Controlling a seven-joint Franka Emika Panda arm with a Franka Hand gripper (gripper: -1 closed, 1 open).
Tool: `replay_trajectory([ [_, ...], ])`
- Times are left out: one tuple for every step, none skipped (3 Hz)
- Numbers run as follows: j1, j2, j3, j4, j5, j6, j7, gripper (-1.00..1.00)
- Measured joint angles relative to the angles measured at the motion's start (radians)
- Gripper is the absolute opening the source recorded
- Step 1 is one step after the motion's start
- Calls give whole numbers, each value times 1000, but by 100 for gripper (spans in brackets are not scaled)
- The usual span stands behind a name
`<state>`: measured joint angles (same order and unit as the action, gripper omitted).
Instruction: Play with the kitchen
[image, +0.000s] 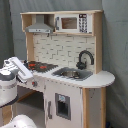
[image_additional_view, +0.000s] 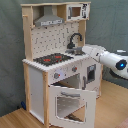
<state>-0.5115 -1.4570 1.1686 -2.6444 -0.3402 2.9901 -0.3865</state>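
Kitchen (image: 75, 75): standing tall in white and light wood before a grey backdrop in both exterior views (image_additional_view: 55, 65); filling most of each picture.
Hob (image_additional_view: 54, 59): lying black with red rings on the counter, at the second exterior view's left of the sink.
Sink (image: 72, 74): sitting sunk in the counter just beside the hob, under the faucet.
Faucet (image: 84, 57): curving up black behind the sink.
Hood (image_additional_view: 49, 20): hanging grey above the hob.
Microwave (image: 72, 23): sitting on the top shelf, next to the hood.
Oven door (image_additional_view: 70, 102): hanging open, tilted outward and down in the second exterior view, window showing.
Cupboard door (image: 62, 106): staying shut under the sink, dark panel in its middle.
Arm (image_additional_view: 107, 57): reaching in white from the second exterior view's right, tip near the counter edge by the sink; showing at the first exterior view's left, beside the hob.
Gripper (image: 22, 79): pointing at the kitchen's side; fingers open or closed — cannot tell.
Floor (image_additional_view: 15, 120): showing as light wood beneath the kitchen.
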Motion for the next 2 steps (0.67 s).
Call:
replay_trajectory([
  [-15, 1, -53, 33, 55, -81, 0, 100],
  [-49, 29, -90, 79, 103, -148, 1, 100],
])
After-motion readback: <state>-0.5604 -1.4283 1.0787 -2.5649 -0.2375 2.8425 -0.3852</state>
